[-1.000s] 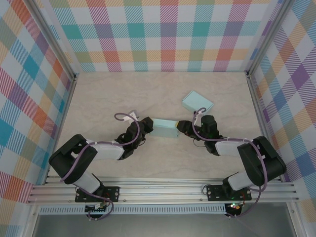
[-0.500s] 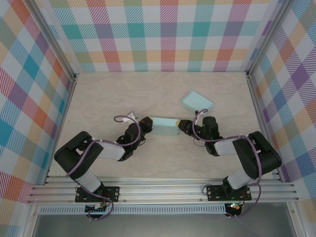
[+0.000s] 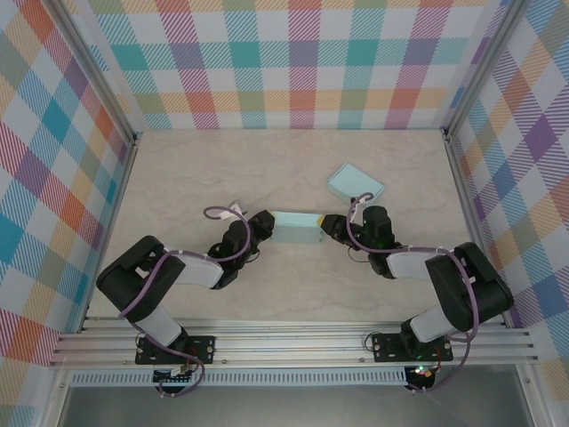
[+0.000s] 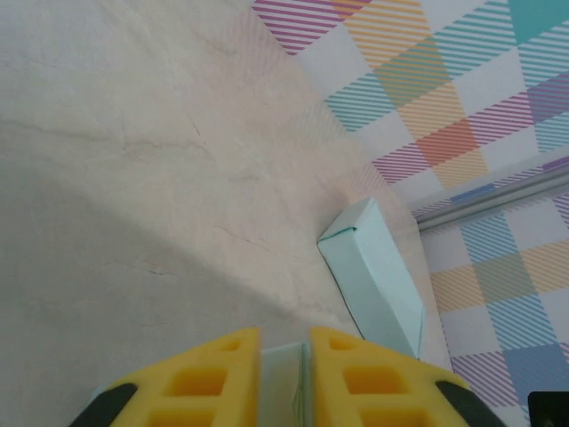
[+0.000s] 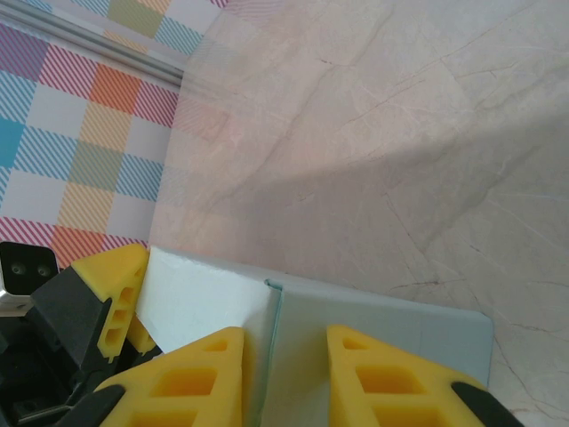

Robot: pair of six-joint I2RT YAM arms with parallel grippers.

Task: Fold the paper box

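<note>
The light teal paper box (image 3: 296, 228) lies mid-table between both grippers. My left gripper (image 3: 265, 224) is at its left end. In the left wrist view the left gripper (image 4: 284, 342) has its yellow fingers (image 4: 209, 374) a little apart, with a thin box flap (image 4: 283, 387) standing between them. My right gripper (image 3: 327, 227) is at the box's right end. In the right wrist view the right gripper (image 5: 284, 342) is closed astride the box (image 5: 382, 320), across the seam beside a white flap (image 5: 196, 302).
A second teal box piece (image 3: 356, 184) lies flat behind the right gripper, also visible in the left wrist view (image 4: 373, 276). Plaid walls with metal rails (image 3: 124, 178) enclose the beige table (image 3: 222, 169). Open floor lies behind and in front of the box.
The box has straightened and shifted slightly away from the arms. The right jaws have narrowed onto its end. The left jaws pinched the flap, then parted a little.
</note>
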